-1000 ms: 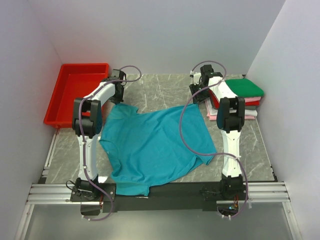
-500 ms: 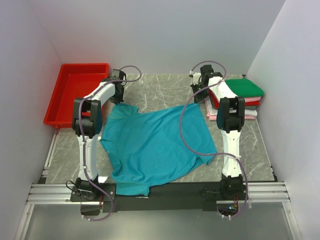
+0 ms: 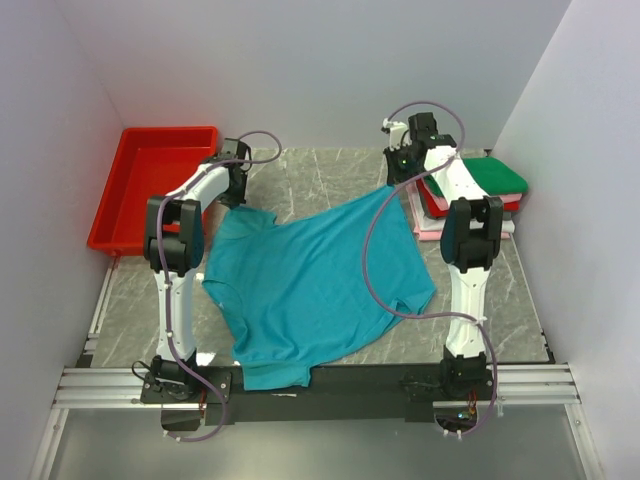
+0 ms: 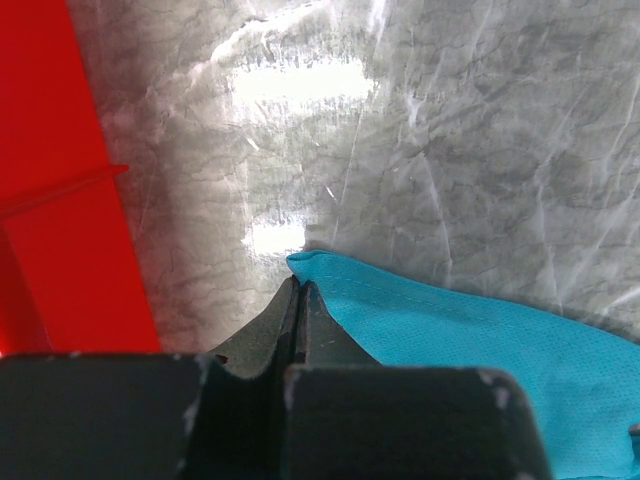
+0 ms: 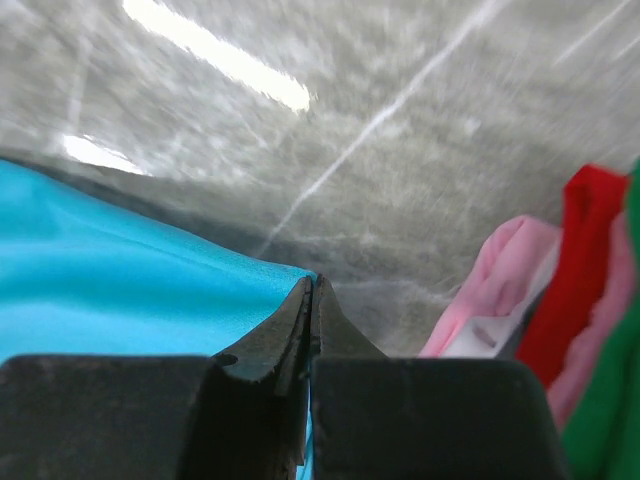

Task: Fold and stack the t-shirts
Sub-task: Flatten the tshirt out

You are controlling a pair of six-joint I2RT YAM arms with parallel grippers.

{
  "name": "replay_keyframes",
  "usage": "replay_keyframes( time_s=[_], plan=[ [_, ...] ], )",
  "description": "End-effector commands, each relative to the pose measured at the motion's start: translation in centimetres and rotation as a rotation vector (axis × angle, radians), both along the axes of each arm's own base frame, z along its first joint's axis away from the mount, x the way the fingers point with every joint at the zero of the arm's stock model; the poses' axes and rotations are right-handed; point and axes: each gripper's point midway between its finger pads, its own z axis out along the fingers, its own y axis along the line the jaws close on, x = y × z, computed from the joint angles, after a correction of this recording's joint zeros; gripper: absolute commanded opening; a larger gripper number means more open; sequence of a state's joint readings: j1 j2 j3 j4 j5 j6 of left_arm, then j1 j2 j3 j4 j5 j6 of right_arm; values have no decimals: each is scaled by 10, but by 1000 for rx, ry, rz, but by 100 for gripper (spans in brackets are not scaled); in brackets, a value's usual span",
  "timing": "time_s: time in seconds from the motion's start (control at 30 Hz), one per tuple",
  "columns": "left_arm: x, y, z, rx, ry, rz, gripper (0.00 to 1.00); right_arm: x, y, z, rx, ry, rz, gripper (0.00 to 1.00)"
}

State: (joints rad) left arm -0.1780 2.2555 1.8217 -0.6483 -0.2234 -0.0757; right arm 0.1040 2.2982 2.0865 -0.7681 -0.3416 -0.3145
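A teal t-shirt (image 3: 310, 280) lies spread over the middle of the grey table. My left gripper (image 3: 232, 195) is shut on its far left corner, seen as teal cloth (image 4: 450, 325) at the closed tips (image 4: 300, 285). My right gripper (image 3: 393, 180) is shut on the shirt's far right corner (image 5: 150, 290), lifted off the table, jaws pressed together (image 5: 313, 282). A stack of folded shirts, green (image 3: 490, 175) on top with red and pink beneath, sits at the far right; it also shows in the right wrist view (image 5: 560, 290).
A red plastic tray (image 3: 150, 185) stands at the far left, its wall also in the left wrist view (image 4: 60, 200). White walls close in the table on three sides. The shirt's near hem (image 3: 275, 375) hangs over the black front rail.
My right gripper has moved up and away with the shirt's far right corner, pulling the cloth taut and dragging the near hem rightwards. The left gripper has stayed put.
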Motion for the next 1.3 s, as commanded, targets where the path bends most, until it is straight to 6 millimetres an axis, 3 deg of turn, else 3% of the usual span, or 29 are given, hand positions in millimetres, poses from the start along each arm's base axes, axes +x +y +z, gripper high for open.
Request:
replay_keyframes(
  time_s=[0.0, 0.23, 0.4, 0.43, 0.5, 0.53, 0.6, 0.63, 0.7, 0.73, 0.8, 0.83, 0.87, 0.9, 0.93, 0.97, 1.0, 1.07, 1.1, 1.2, 1.23, 1.27],
  plan=[
    [10, -3, 36, -39, -89, 8, 0, 12, 3, 46, 34, -135, 27, 0],
    [14, -5, 54, -84, -155, 9, 0, 12, 3, 55, 47, -156, 33, 0],
    [15, -15, 89, -157, -251, -24, 0, 8, 3, 65, 51, -173, 41, 0],
    [17, -16, 103, -167, -293, -29, 0, 6, 4, 70, 57, -180, 44, 0],
    [13, -19, 111, -181, -311, -38, 0, 2, 5, 78, 64, -185, 47, 0],
    [13, -18, 129, -186, -354, -42, 0, -1, 7, 90, 77, -201, 56, 0],
    [8, -17, 142, -194, -388, -41, 0, -9, 10, 104, 92, -209, 67, 0],
    [5, -17, 165, -203, -436, -44, 0, -16, 13, 121, 104, -234, 78, 0],
    [0, -18, 185, -222, -488, -47, 0, -29, 17, 138, 109, -253, 99, 0],
    [-7, -19, 211, -241, -545, -56, 0, -40, 17, 156, 111, -282, 107, 0],
    [-17, -21, 236, -272, -614, -66, 0, -55, 21, 172, 111, -314, 125, 0],
    [-29, -22, 270, -297, -696, -80, 0, -67, 19, 200, 113, -371, 129, 0],
    [-38, -21, 278, -308, -726, -85, 0, -73, 18, 212, 108, -400, 135, 0],
    [-43, -23, 300, -332, -797, -91, 0, -82, 18, 227, 104, -422, 140, 0],
    [-62, -22, 335, -357, -881, -106, 0, -97, 14, 255, 100, -482, 143, 0],
    [-73, -22, 350, -371, -921, -112, 0, -105, 13, 271, 90, -517, 153, 0],
    [-94, -19, 387, -397, -1022, -118, 0, -123, 8, 302, 79, -583, 147, 0],
    [-119, -21, 424, -440, -1116, -147, 0, -145, 3, 331, 62, -649, 153, 0],
    [-147, -18, 461, -474, -1220, -155, 0, -165, -2, 363, 53, -733, 143, 0],
    [-197, -15, 518, -544, -1388, -187, 0, -200, -8, 408, 49, -853, 133, 0],
    [-234, -10, 552, -566, -1500, -208, 1, -222, -11, 428, 53, -912, 127, 0],
    [-252, -7, 568, -583, -1553, -217, 0, -233, -13, 442, 57, -955, 120, 0]
  ],
)
